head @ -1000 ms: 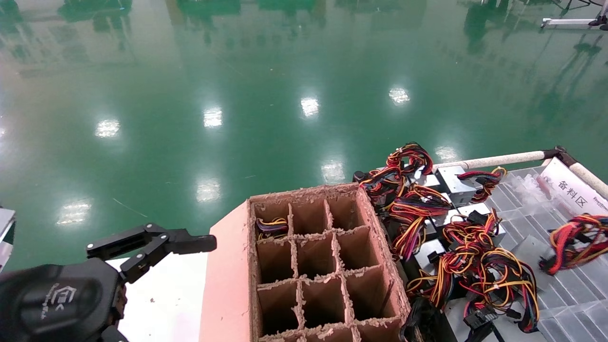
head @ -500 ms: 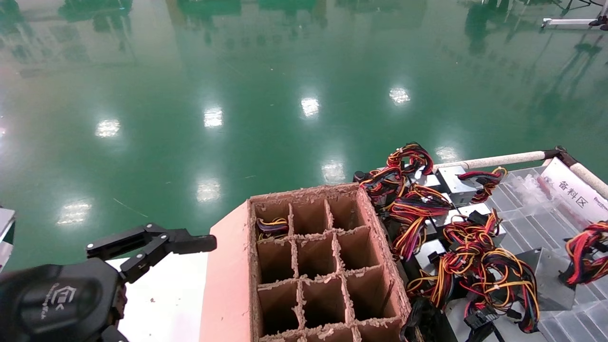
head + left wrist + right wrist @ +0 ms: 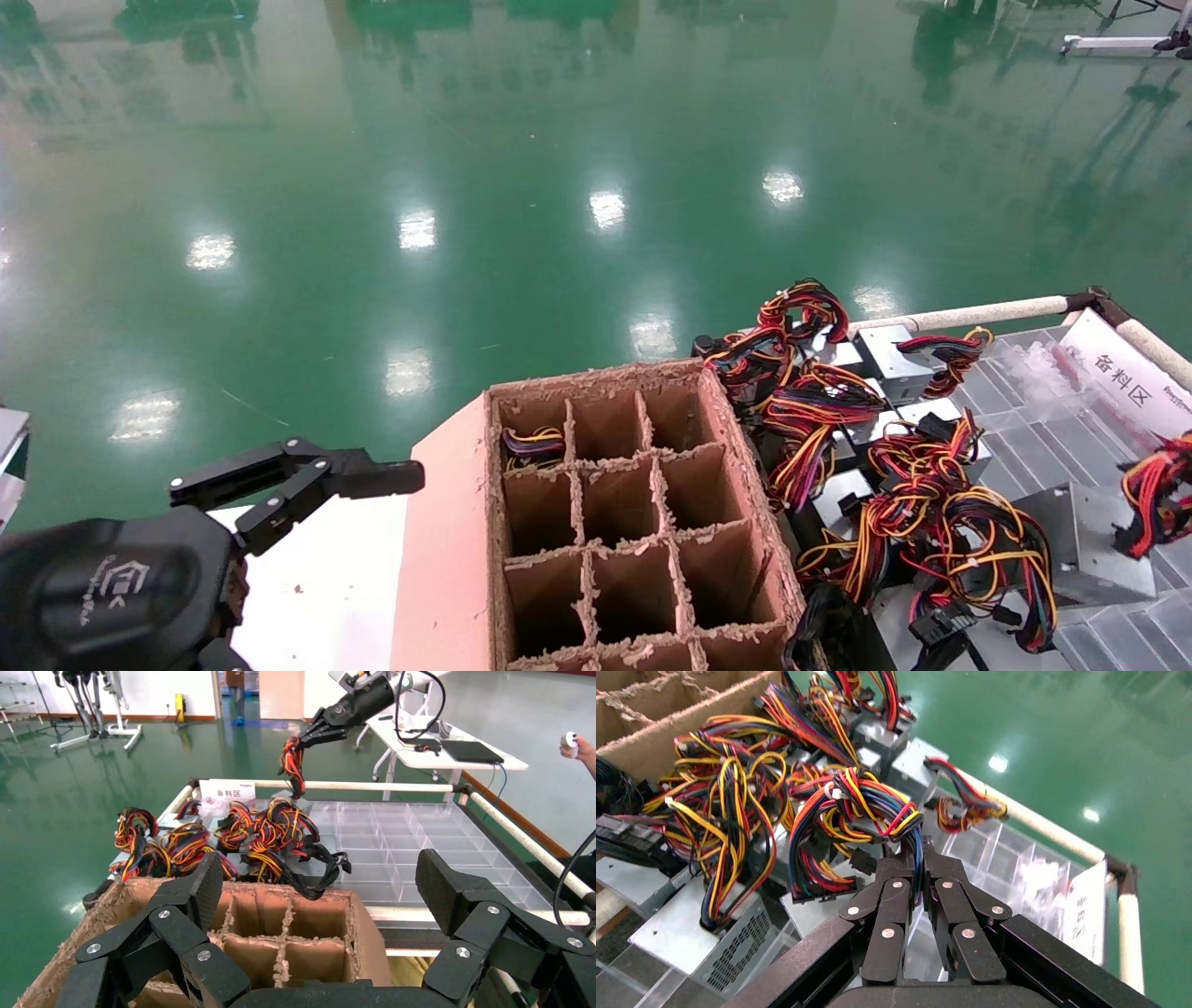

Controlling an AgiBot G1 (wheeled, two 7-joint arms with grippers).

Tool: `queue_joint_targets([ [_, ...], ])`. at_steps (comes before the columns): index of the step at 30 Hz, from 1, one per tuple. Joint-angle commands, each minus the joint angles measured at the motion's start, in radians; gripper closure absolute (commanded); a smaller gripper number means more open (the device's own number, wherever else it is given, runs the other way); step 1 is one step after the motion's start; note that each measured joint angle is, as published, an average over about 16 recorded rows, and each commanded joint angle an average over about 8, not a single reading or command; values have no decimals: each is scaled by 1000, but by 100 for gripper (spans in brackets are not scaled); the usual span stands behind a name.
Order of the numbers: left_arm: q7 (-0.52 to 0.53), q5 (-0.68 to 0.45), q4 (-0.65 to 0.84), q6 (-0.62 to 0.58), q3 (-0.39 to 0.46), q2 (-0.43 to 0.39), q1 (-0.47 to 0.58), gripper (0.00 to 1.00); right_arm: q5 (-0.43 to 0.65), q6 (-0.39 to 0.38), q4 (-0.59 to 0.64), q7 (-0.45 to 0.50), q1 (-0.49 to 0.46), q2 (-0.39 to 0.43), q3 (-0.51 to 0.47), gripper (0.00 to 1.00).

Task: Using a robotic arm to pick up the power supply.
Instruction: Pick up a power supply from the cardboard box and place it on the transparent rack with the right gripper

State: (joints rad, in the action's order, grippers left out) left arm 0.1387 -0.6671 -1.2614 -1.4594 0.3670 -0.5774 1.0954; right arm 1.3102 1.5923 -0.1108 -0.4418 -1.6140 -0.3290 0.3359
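Red, yellow and black wires (image 3: 866,808) are bunched just above the right gripper (image 3: 921,859), whose fingers (image 3: 895,874) are pressed together on the bundle, pinching it rather than the metal case. That makes sense: the wires offer a narrow, soft handle, while the grey box is too broad for slim fingers. In the left wrist view the same gripper (image 3: 309,738) hangs high over the clear tray (image 3: 422,832) with the bundle dangling below its fingertips, and the grey body of the supply (image 3: 284,796) appears to hang beneath that, partly hidden by wires. From the head view only the bundle (image 3: 1155,489) shows at the right edge, beside a grey plate tilted up off the tray, so the supply looks lifted or at least tipped clear of its neighbours.

Behind and beside the fingers lies the heap of other supplies (image 3: 729,811), their cables tangled; a carried bundle could snag one, which probably explains the high lift.

Left gripper (image 3: 323,903) is parked near the cardboard divider box (image 3: 615,503), fingers spread wide and holding nothing, above the white surface (image 3: 326,578).
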Motion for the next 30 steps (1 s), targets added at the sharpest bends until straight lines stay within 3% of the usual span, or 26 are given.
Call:
queue_joint_targets([
  [1,0,0,0,0,0,0,0,0,-4,2,-17,-2,0,1,2,100],
  [30,0,0,0,0,0,0,0,0,-159,-2,-212,38,143,-6,142,100],
])
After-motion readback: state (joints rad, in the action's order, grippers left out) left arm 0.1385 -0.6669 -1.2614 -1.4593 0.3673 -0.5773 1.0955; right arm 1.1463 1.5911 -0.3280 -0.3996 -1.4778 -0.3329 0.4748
